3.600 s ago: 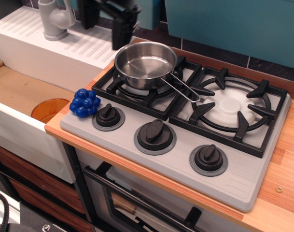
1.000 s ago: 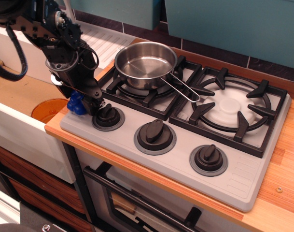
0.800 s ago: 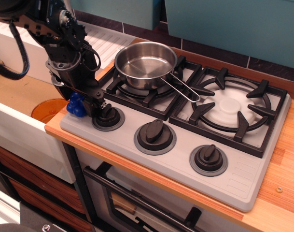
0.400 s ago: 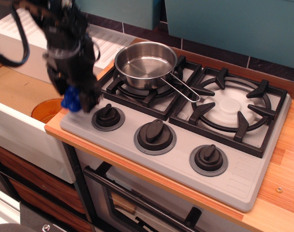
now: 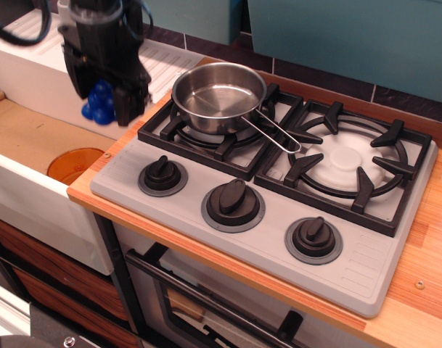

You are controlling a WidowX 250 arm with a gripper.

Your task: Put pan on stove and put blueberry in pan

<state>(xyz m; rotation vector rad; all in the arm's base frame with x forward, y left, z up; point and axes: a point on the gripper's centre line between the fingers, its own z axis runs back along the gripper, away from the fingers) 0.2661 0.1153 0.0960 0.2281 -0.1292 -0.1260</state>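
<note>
The shiny steel pan (image 5: 219,96) sits on the left rear burner grate of the grey stove (image 5: 279,239), its wire handle pointing right toward the middle. My black gripper (image 5: 102,98) hangs in the air to the left of the pan, above the sink's edge. It is shut on the deep-blue blueberry cluster (image 5: 99,102), which shows between the fingers. The blueberry is lifted well off the stove and is at about the pan's height, a hand's width left of it.
A white sink (image 5: 32,145) with an orange bowl in it lies to the left, with a ribbed drainboard behind it. Three black knobs (image 5: 234,201) line the stove's front. The right burner (image 5: 346,161) is bare. A teal wall stands behind.
The gripper closed on the blueberry beside the left knob, then lifted it up and back to the left. The pan has not moved.
</note>
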